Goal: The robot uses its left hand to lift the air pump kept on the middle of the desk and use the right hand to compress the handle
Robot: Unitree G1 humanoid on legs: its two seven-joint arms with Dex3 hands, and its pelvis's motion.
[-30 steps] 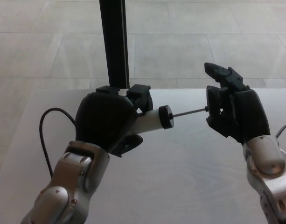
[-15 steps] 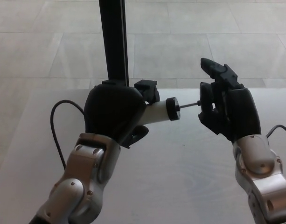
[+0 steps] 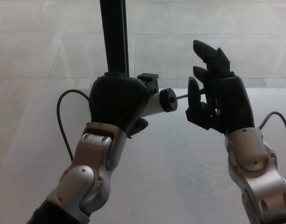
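My left hand [image 3: 118, 102] is shut on the air pump [image 3: 153, 103] and holds it above the desk [image 3: 180, 177]. The pump's white barrel points right and ends in a black cap [image 3: 169, 100]. A short length of thin rod [image 3: 182, 96] runs from the cap to my right hand [image 3: 219, 105]. The right hand stands upright with its fingers [image 3: 209, 53] apart and raised, thumb and palm against the rod's end. The handle itself is hidden behind the thumb.
A black upright post [image 3: 114, 37] rises just behind my left hand. A black cable [image 3: 63, 116] loops beside the left wrist and another [image 3: 278, 121] beside the right wrist. Tiled floor [image 3: 49, 46] lies beyond the desk's far edge.
My right hand has moved left toward the pump and the exposed rod has grown shorter. Its fingers have spread upward. Both hands have risen a little.
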